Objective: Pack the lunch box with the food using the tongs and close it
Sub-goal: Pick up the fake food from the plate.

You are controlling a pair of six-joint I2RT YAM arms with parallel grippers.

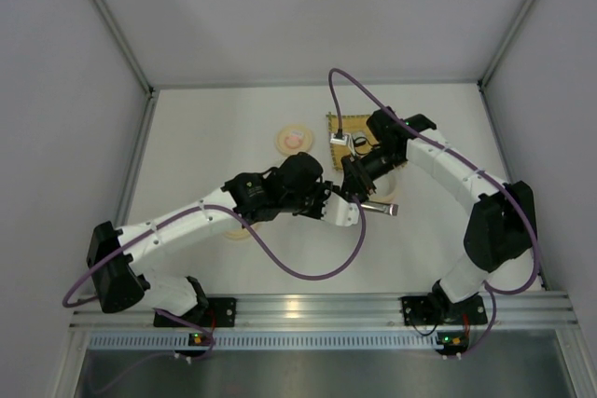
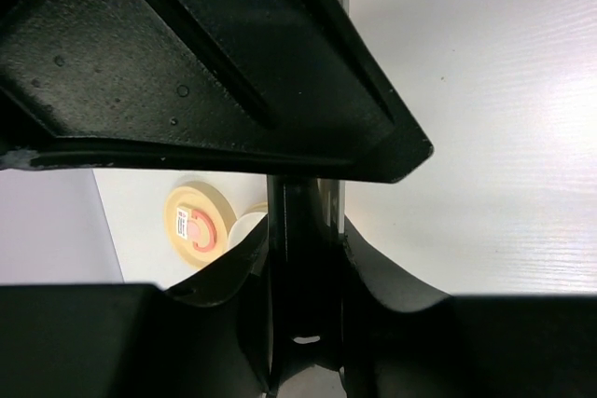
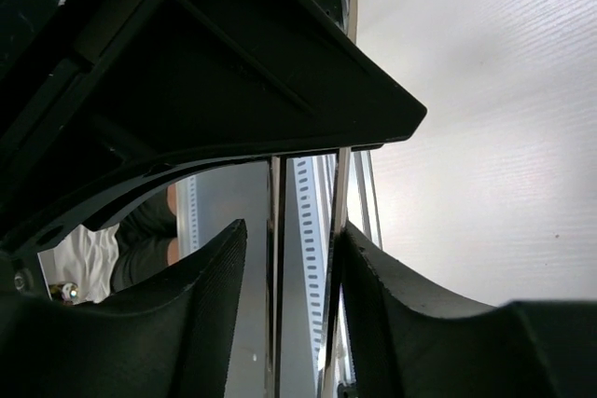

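The slim silvery tongs (image 1: 381,209) lie roughly level above the table's middle, and both grippers meet on them. My left gripper (image 1: 345,204) is shut on the tongs (image 2: 303,267), whose arms are pressed together between its fingers. My right gripper (image 1: 355,184) is open around the tongs (image 3: 278,277): its right finger (image 3: 392,305) touches one arm, while the left finger (image 3: 201,295) stands off the other. A round cream lunch box part (image 1: 296,140) with a pink-red centre sits left of the yellow mat (image 1: 338,126). It also shows in the left wrist view (image 2: 198,226). The food is hidden.
A second cream round piece (image 1: 238,232) peeks out under my left forearm. A purple cable (image 1: 308,272) loops low over the near table. The right arm covers most of the mat. Grey walls close in the table on three sides.
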